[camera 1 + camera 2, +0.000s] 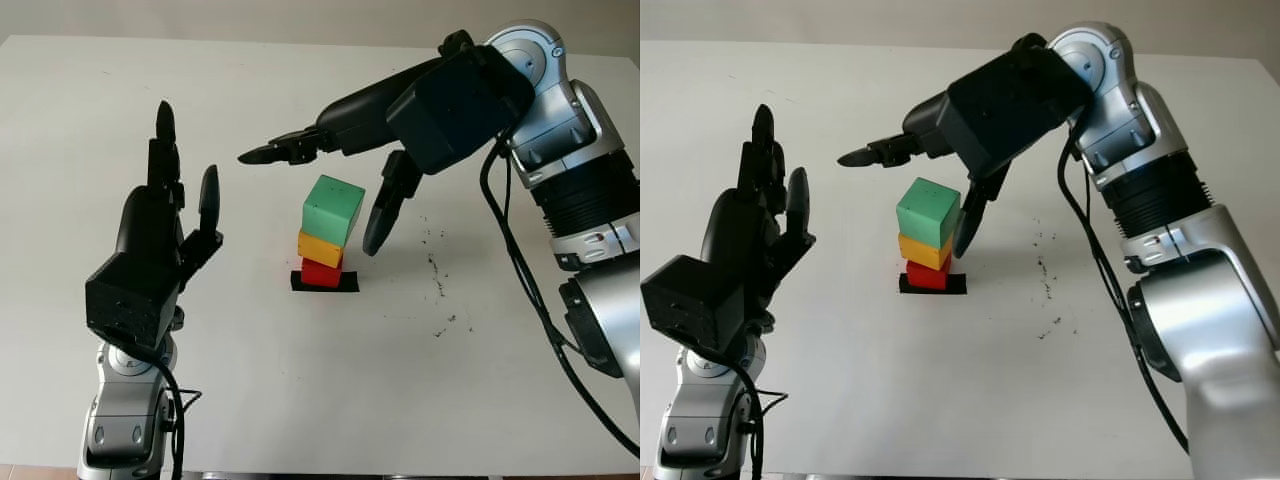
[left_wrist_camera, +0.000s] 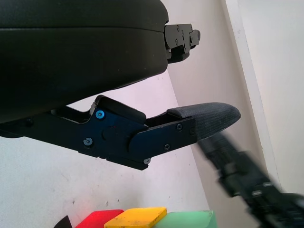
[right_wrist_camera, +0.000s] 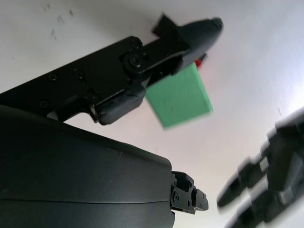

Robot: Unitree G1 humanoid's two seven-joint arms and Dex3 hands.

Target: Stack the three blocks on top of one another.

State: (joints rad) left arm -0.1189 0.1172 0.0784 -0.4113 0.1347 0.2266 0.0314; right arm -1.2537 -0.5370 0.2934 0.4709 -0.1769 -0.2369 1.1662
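Three stacked blocks [image 1: 327, 232] — open right hand [image 1: 345, 170] above, left hand [image 1: 160, 240] aside.

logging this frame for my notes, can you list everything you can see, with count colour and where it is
green block: 1, green, top of the stack, sitting a bit askew
yellow block: 1, yellow, middle of the stack
red block: 1, red, bottom of the stack
black patch: 1, black, flat on the table under the red block
dark specks: several, black, scattered on the table on the stack's right
table: 1, white, under everything
left hand: 1, black, open, raised on the stack's left
right hand: 1, black, open, around the green block without gripping it
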